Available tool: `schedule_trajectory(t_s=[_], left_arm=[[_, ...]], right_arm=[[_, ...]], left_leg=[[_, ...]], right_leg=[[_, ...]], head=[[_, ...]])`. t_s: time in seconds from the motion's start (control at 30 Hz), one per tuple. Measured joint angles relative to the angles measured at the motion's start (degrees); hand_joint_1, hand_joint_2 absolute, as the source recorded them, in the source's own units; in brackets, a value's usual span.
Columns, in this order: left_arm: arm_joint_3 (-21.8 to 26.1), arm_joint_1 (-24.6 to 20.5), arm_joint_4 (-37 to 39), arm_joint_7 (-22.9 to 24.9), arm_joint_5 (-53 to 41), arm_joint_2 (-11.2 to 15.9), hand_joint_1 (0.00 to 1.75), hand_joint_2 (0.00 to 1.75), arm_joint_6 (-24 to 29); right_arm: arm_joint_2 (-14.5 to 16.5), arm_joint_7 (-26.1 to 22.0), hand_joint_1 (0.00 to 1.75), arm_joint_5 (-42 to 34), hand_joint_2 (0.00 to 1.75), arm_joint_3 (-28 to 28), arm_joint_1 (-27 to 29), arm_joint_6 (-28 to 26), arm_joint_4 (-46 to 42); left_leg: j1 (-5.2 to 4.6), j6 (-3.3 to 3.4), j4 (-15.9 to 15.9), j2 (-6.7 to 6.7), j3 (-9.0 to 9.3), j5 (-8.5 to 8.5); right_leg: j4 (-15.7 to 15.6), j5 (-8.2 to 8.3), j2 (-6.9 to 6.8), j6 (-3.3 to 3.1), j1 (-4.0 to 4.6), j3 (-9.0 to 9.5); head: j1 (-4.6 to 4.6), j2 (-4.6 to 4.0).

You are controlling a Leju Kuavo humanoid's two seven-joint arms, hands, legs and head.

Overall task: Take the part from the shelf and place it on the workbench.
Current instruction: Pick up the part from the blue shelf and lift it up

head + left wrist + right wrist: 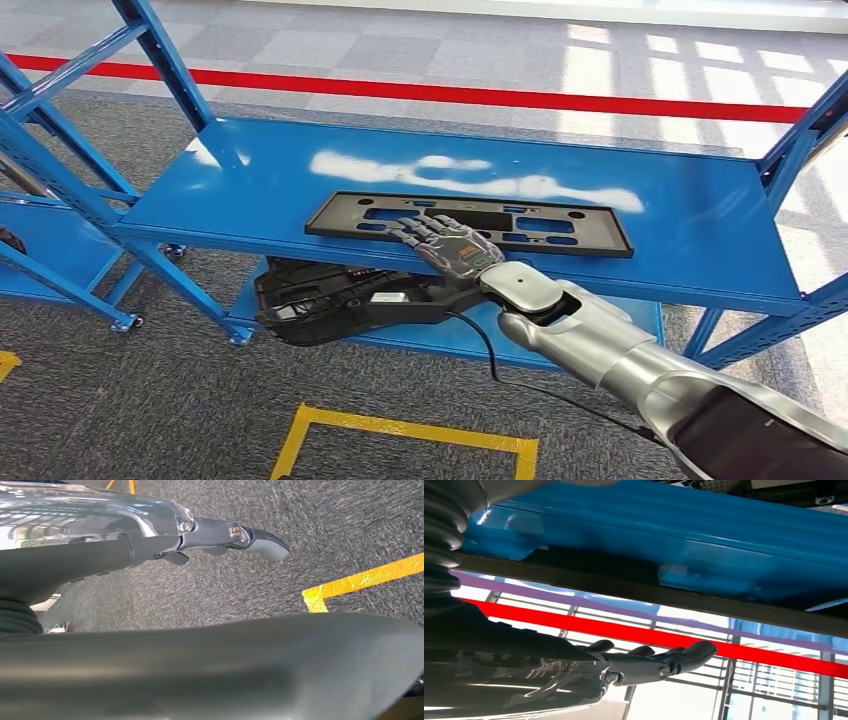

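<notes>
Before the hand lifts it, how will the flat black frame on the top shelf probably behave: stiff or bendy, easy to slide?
The black frame is long, thin and full of cut-outs, so it probably flexes when lifted from one edge by the right hand. It lies flat on the glossy shelf, so it likely slides easily.

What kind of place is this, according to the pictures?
Probably a factory or warehouse floor. A blue metal shelf rack holds a flat black plastic part, another dark part lies below, and red and yellow floor tape mark zones.
</notes>
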Motion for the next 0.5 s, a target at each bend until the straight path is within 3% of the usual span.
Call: schedule_trajectory(t_s=[0.5], left_arm=[[0.0,0.3,0.0,-0.7,0.0,0.0,0.0,0.0,-0.4]], right_arm=[[-0.7,1.6,0.0,2.5,1.75,-4.9,3.5,-2.7,-3.1]], left_leg=[[-0.01,0.0,0.0,0.0,0.0,0.0]], right_leg=[[0.0,0.0,0.0,0.0,0.0,0.0]], head=[[0.0,0.0]])
